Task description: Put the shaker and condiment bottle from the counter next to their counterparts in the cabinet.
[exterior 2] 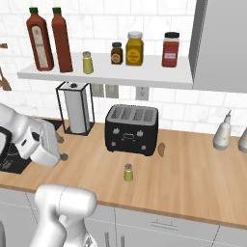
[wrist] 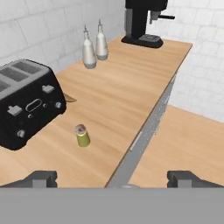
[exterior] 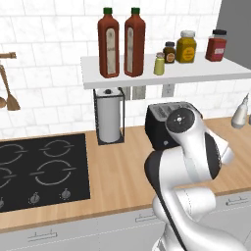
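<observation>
So both tall reddish-brown green-capped bottles sit shelved; tiny yellow-green grey-capped shaker waits on the light wooden surface (toaster beside); jaws released, must descend onto it.

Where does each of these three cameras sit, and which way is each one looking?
Left base view: behind the arm to its left, looking forward and down at hob, shelf and bottles; arm rises lower right.
Right base view: behind to its right, facing toaster and shelf; arm lower left.
Hand view: on the hand, looking along the counter; open gripper at the bottom.
Shared: right base and hand views both show the shaker by the toaster.
</observation>
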### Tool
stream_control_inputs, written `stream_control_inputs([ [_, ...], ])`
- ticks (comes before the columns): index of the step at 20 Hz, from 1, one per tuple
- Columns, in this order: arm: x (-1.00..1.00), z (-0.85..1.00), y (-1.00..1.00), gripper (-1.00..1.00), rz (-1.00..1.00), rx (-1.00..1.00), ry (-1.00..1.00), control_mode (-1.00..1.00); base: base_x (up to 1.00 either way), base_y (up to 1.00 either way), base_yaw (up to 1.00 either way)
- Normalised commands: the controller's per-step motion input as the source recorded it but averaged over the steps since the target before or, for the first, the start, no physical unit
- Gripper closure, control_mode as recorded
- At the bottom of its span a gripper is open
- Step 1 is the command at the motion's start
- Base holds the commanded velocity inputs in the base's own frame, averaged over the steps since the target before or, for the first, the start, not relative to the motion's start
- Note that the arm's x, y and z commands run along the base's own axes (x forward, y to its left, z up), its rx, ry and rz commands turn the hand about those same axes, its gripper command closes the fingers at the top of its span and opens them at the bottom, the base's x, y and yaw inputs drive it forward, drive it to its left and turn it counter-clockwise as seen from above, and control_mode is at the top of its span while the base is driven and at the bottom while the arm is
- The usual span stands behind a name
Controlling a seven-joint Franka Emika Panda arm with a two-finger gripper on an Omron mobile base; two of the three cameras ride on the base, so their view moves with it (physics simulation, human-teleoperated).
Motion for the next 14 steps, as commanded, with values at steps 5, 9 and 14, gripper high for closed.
stream_control_inputs([
  [5, 0.0, -0.68, -0.16, -1.0, 0.0, 0.0, -0.13, -1.0, 0.0, 0.0, 0.0],
  [9, 0.0, -0.65, -0.24, -1.0, 0.0, 0.0, -0.15, -1.0, 0.0, 0.0, 0.0],
  [14, 0.07, -0.79, -0.28, -1.0, 0.0, 0.0, -0.2, -1.0, 0.0, 0.0, 0.0],
])
